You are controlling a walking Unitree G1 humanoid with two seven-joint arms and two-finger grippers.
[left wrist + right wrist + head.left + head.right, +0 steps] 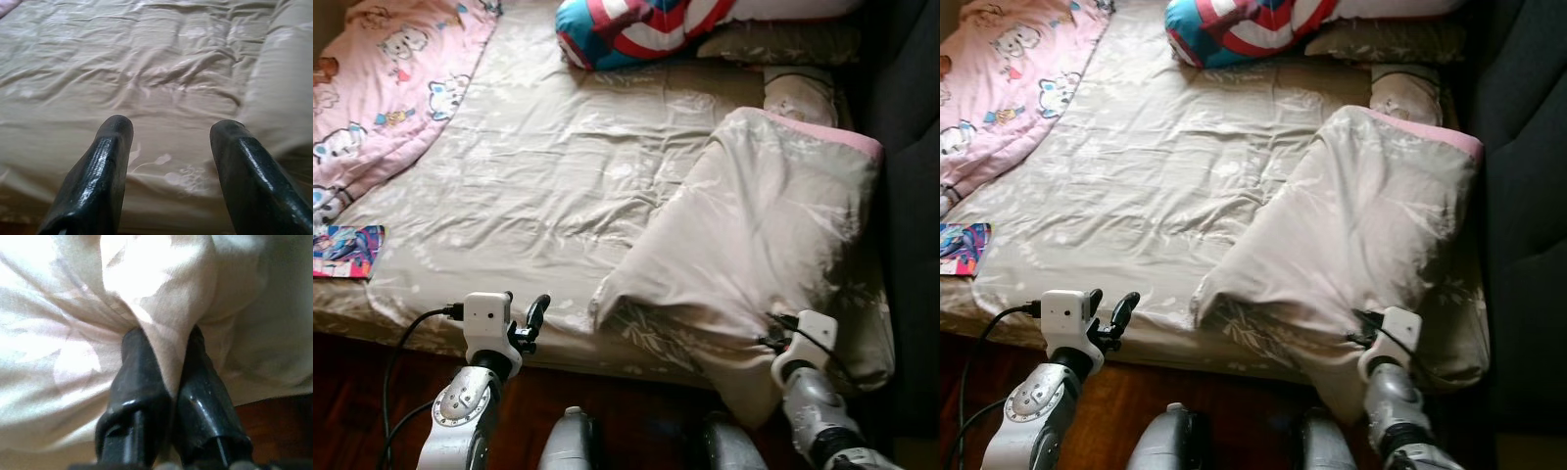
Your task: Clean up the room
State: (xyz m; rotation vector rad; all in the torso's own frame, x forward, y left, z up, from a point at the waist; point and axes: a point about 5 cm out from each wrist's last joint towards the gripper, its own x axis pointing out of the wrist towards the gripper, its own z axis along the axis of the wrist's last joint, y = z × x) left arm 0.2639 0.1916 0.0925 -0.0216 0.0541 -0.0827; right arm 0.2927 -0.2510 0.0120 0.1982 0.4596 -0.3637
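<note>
A beige blanket (754, 225) with a pink lining lies folded over the right half of the bed, its lower corner hanging over the front edge. My right gripper (164, 340) is shut on a fold of that blanket at the front right. In the head views its black fingers show to the left of the white wrist (808, 343) housing. My left gripper (536, 315) stands open at the bed's front edge, left of the blanket's corner, with nothing between its fingers (105, 161). It points at the bare beige sheet (161, 73).
A pink cartoon-print quilt (386, 83) covers the bed's far left. A blue, red and white round cushion (636, 29) and pillows (793, 93) lie at the head. A colourful flat packet (345, 250) sits at the left edge. Dark wood floor (357, 392) below; dark furniture (911, 196) on the right.
</note>
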